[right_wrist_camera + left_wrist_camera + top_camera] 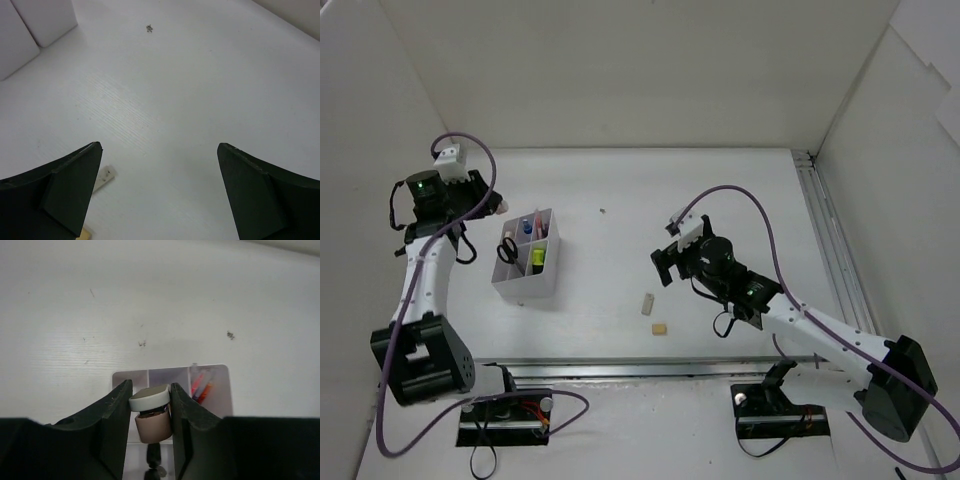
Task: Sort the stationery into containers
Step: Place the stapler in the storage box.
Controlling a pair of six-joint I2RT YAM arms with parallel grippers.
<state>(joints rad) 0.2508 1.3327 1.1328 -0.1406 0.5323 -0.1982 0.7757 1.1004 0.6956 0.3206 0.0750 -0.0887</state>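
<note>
Correction tape (pixel 151 424), clamped by the left gripper (pixel 149 392) by the box (pixel 222 395), shows best in its wrist view; right gripper (pixel 159 147) gapes.

bright, even light; soft shadows

no legible text, labels, nos. or signs anywhere

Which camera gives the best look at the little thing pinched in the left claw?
The left wrist view: the beige-and-white piece sits close up, pinched by the left gripper. In the top external view only its tip shows; the right wrist view does not show it.
</note>
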